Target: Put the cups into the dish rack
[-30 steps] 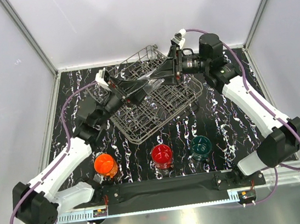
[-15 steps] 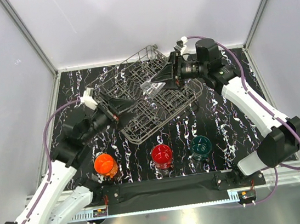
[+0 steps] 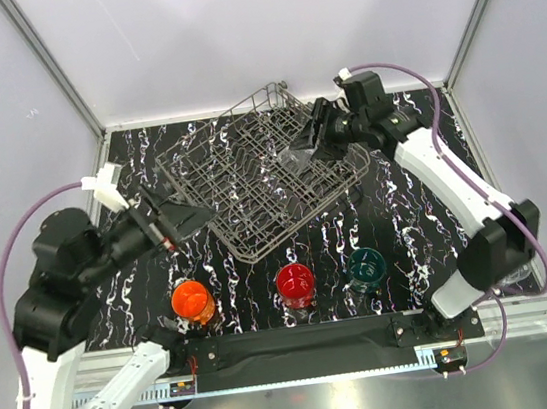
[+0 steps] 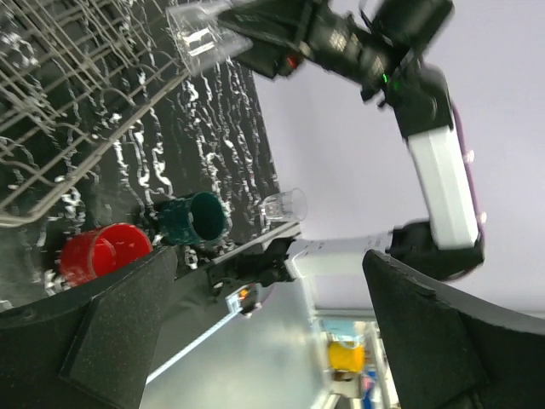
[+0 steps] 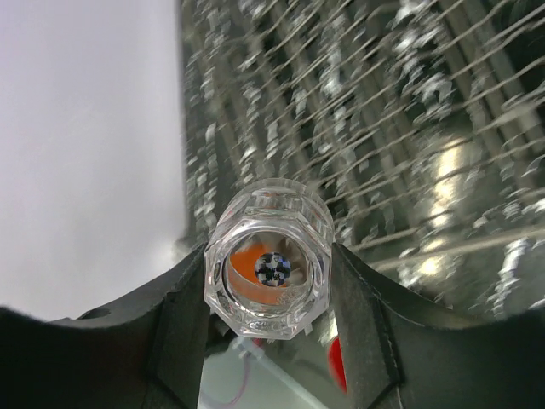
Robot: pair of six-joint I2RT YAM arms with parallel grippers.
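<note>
The right arm is rising from its base at the near right corner of the worktop (image 3: 419, 236), running along the right side and bending at the far right so that its wrist is pointing left over the dish rack (image 3: 252, 192). The right pincer (image 3: 306, 147) is pinching a clear cup (image 5: 271, 260) between its two fingers (image 5: 179, 315), which are pressing on the cup's opposite sides. In the right wrist view the cup is lying in line with the camera, so the view is passing straight through it. The cup is hanging above the far right part of the rack; whether it is touching the wires I cannot tell.

The left arm is folding back on the left side, its elbow lifted high and its forearm lying nearly level, aiming right. The left pincer (image 3: 194, 215) is hovering just beside the rack's near left rim with its fingers spread wide and nothing between them.

The wire rack is sitting turned at an angle in the far middle of the black, white-veined worktop. Three cups are standing upright in a row along the near edge, apart from the rack: an orange cup (image 3: 191, 301) on the left, a red cup (image 3: 295, 283) in the middle and a dark teal cup (image 3: 367, 266) on the right. In the left wrist view a second clear cup (image 4: 285, 203) is standing beyond the teal one, near the right arm's base.
</note>
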